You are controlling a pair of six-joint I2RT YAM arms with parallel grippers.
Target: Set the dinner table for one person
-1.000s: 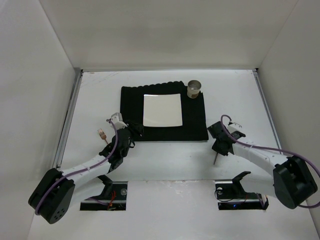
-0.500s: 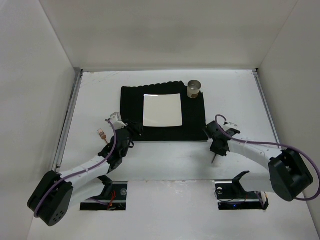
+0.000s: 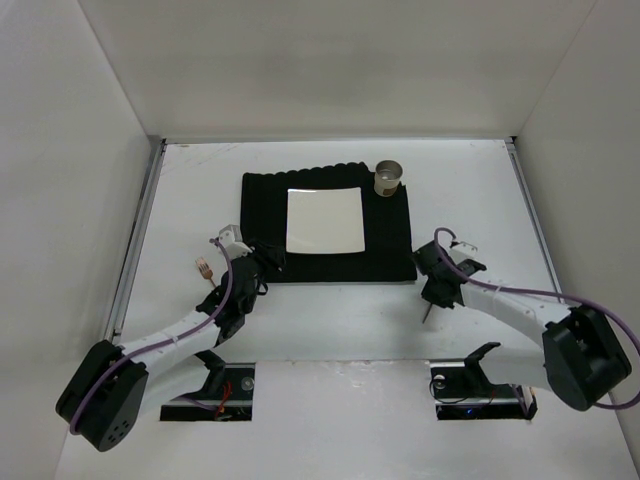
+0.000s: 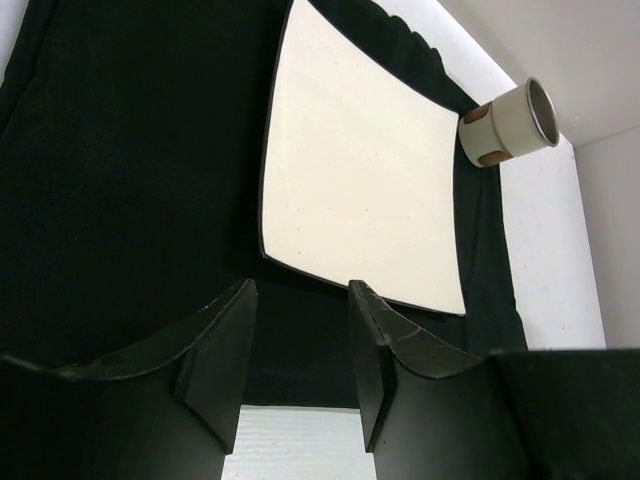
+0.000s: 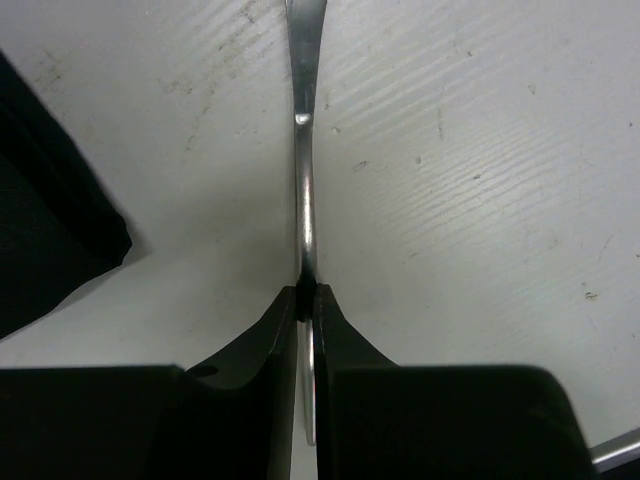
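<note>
Dinner table (image 3: 330, 325) lies beneath both sets of fingers. Right gripper (image 5: 307, 293) is pinched tight on a thin metal utensil (image 5: 305, 150) that runs straight ahead of the fingertips over bare tabletop. Left gripper (image 4: 300, 292) is parted a little with nothing held, over the black mat (image 4: 120, 180). White plate (image 4: 360, 180) is just ahead, cup (image 4: 505, 125) beyond to the right.

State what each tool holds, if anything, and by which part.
Right tool grips a metal utensil by its thin stem. Left tool is open, holding nothing.
</note>
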